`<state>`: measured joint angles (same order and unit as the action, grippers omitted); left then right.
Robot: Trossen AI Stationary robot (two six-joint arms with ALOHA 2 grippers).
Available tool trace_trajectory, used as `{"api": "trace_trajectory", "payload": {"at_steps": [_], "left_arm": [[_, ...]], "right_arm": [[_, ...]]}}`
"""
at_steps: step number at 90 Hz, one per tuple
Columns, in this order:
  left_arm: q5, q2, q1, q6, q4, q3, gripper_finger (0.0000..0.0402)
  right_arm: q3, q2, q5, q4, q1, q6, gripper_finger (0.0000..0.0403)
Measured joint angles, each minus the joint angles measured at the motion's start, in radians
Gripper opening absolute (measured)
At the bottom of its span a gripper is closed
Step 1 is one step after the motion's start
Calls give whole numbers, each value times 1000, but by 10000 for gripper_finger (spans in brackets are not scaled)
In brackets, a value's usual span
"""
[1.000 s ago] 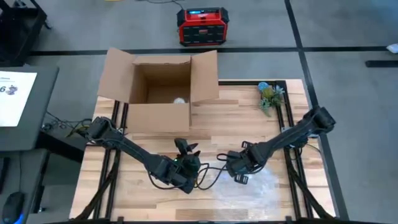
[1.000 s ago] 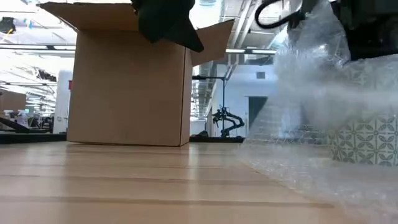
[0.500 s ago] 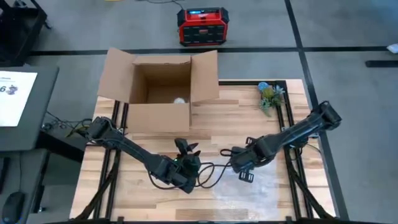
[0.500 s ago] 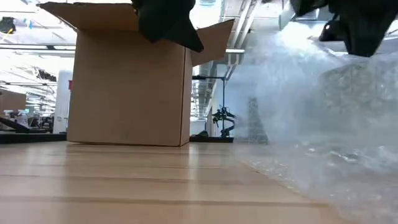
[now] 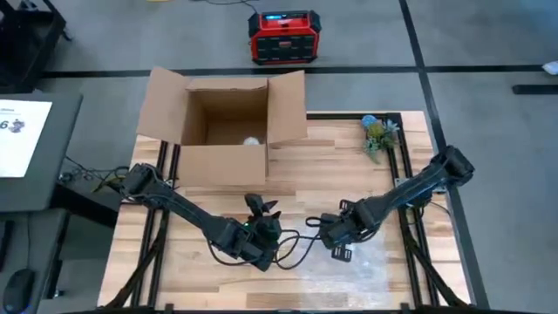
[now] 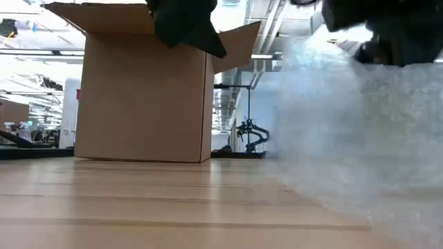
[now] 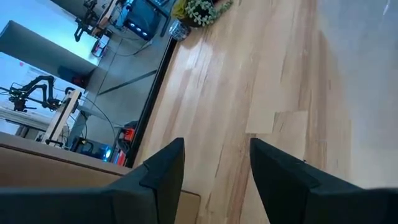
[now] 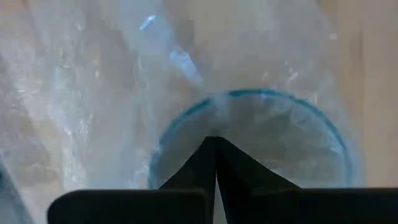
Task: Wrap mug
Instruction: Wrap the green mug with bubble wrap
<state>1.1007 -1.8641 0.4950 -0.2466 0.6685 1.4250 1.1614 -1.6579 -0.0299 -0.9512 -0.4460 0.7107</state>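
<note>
Bubble wrap (image 5: 357,262), clear and crinkled, now lies over my mug (image 8: 252,140), whose round blue rim shows through it, on the table (image 5: 331,170) well in front of the cardboard box (image 5: 222,122). My right gripper (image 5: 336,235) has its fingers pinched together on the sheet and has come back down toward the mug after lifting a moment ago, so I think the first fold is nearly made. My left gripper (image 5: 261,209) waits beside it with fingers apart, holding nothing.
</note>
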Motion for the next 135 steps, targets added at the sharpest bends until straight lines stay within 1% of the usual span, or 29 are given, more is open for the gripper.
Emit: {"api": "trace_trajectory", "payload": {"at_steps": [6, 19, 29, 35, 38, 41, 50, 53, 56, 65, 69, 79, 85, 96, 104, 115, 126, 135], "left_arm": [[0, 0, 0, 0, 0, 0, 161], [0, 0, 0, 0, 0, 0, 161], [-5, 0, 0, 0, 0, 0, 161], [-43, 0, 0, -1, -2, 0, 162], [-84, 0, 0, 0, -2, 0, 162], [-147, 0, -3, 6, -3, 0, 162], [-451, 0, -21, 30, -8, -2, 162], [-529, 0, -28, 25, -15, -10, 162], [-583, 0, -34, 19, -17, -20, 162], [-703, 0, -57, 12, -55, -70, 162], [-758, 0, -70, 21, -109, -101, 162], [-871, 0, -99, 91, -342, -175, 162], [-919, 0, -116, 135, -467, -211, 162], [-1025, 0, -149, 190, -655, -237, 162], [-1071, 0, -165, 210, -716, -237, 162], [-1096, 0, -171, 223, -800, -237, 162], [-1097, 0, -171, 232, -857, -237, 162], [-1097, 0, -165, 222, -858, -238, 162]], "right_arm": [[-27, -26, 9, 29, 14, -3, 0], [-27, -47, 9, 36, 30, -28, 0], [3, -36, 9, -13, 35, -28, 0], [29, -19, 5, -51, 34, -28, 0], [42, -9, 5, -63, 34, -28, 0], [55, 1, 4, -73, 34, -28, 0], [75, 24, 4, -101, 34, -28, 0], [78, 30, 4, -102, 34, -28, 0], [79, 37, 4, -97, 34, -28, 0], [79, 64, 4, -106, 29, -25, 0], [79, 76, 4, -111, 25, -14, 0], [79, 113, 5, -121, 8, 10, 0], [79, 141, 5, -122, -3, 28, 0], [80, 171, 1, -117, -13, 58, 0], [80, 163, -2, -102, -13, 74, 0], [66, 116, 2, -55, -17, 61, 0], [50, 50, 5, -55, -10, 51, 0], [47, -4, 6, -59, 8, 39, 0]]}}
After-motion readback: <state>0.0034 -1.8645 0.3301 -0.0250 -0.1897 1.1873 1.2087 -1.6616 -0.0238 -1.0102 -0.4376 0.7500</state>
